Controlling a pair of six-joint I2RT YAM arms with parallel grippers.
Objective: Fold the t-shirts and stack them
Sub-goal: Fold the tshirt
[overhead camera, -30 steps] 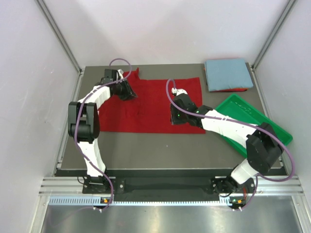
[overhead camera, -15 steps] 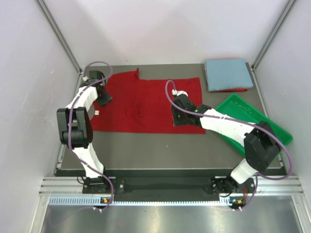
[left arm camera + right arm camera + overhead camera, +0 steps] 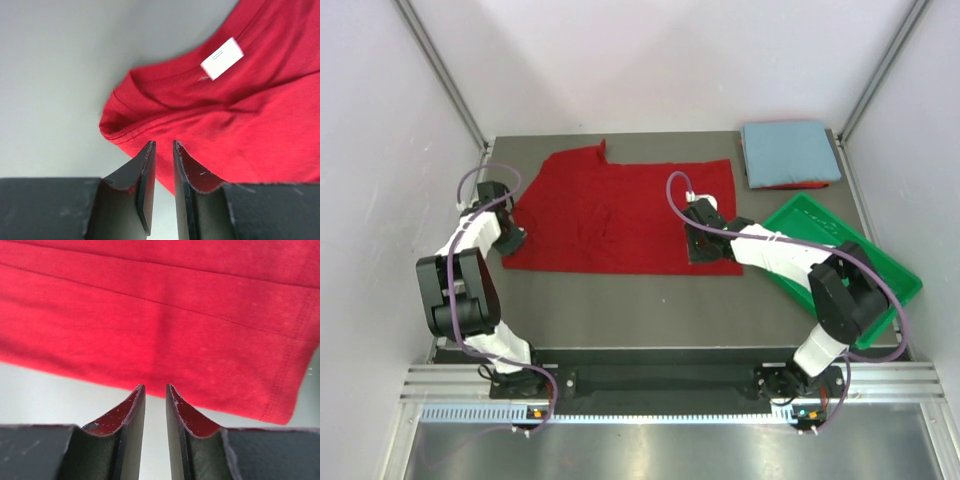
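Note:
A dark red t-shirt [image 3: 610, 215] lies spread flat across the table. My left gripper [image 3: 510, 238] is low at its left edge. In the left wrist view [image 3: 164, 145] the jaws are shut to a thin slit with nothing between them. The shirt's folded edge [image 3: 260, 125] and white neck label [image 3: 222, 57] lie just ahead. My right gripper [image 3: 698, 248] is at the shirt's front hem near the right end. Its jaws [image 3: 155, 387] are likewise shut to a slit over bare table, with the hem [image 3: 160, 315] just beyond. A folded light blue t-shirt [image 3: 790, 150] lies on another red one [image 3: 790, 185] at the back right.
A green plastic tray [image 3: 825, 222] lies at the right, partly under my right arm. Metal frame posts stand at the back corners, with white walls on both sides. The table's front strip lies between the shirt and the arm bases.
My left gripper has swung from the shirt's back-left part out to its left edge and nearer. The shirt's left side shifted and now slants. My right gripper has barely moved.

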